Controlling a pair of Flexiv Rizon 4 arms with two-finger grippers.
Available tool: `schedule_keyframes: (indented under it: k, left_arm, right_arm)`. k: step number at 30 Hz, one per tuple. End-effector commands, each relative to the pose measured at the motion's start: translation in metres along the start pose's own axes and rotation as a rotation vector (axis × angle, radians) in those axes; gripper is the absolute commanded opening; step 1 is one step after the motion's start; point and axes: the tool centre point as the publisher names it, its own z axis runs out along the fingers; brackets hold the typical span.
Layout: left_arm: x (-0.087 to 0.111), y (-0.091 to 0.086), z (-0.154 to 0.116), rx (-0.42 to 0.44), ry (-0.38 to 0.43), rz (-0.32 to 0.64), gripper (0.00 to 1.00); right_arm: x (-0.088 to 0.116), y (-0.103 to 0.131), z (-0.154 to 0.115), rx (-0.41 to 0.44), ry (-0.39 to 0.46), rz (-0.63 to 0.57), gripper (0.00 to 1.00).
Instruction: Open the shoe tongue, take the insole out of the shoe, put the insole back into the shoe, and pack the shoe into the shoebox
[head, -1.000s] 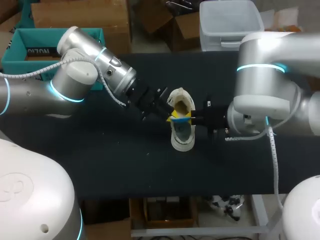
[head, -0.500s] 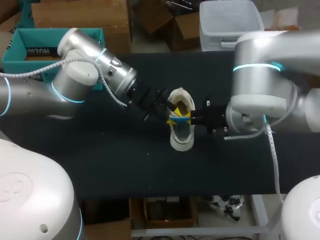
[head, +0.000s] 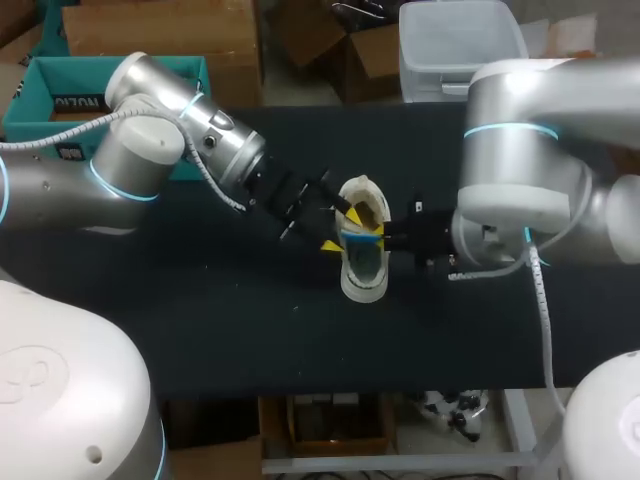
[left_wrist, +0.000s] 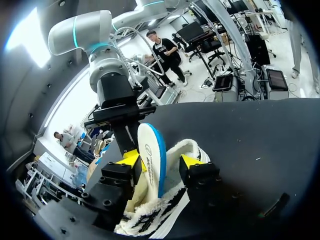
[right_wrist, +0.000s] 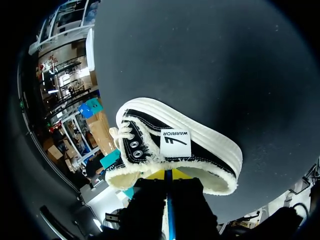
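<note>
In the head view the shoe (head: 364, 268) lies on the black table (head: 250, 330). The insole (head: 366, 238) crosses the shoe's open middle as a blue strip. My right gripper (head: 385, 237) comes in at the shoe's right side and pinches that strip. My left gripper (head: 341, 230) sits just beside the shoe's left side with its yellow tips spread wide, one against the shoe's collar and the other off the shoe over the table. The teal shoebox (head: 30, 110) stands well apart from the shoe, beyond my left arm

In the left wrist view the insole stands on edge, white with a blue rim, rising out of the shoe between my left gripper's fingers (left_wrist: 190, 162). It is close to one finger and apart from the other, so this gripper is open around it. The right gripper comes down behind the insole

In the right wrist view the shoe stands upright just ahead of the right gripper. The fingers are narrowed onto the insole's thin blue edge, one on each side
</note>
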Motion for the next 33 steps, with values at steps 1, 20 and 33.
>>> schedule_keyframes:
  k: [1,20,33]
  left_arm:
    - [0.002,-0.002,0.001,0.003,-0.01,0.002,0.0]
    - [0.005,0.001,0.008,-0.009,-0.016,-0.004,0.0]
    - [0.008,-0.001,0.009,-0.001,-0.037,-0.005,0.0]
  right_arm:
    - [-0.002,-0.002,0.0,-0.008,0.009,0.0,0.0]
    - [-0.017,-0.029,-0.021,-0.03,-0.005,0.04,0.87]
    - [-0.021,-0.033,-0.022,-0.023,-0.005,0.047,0.0]
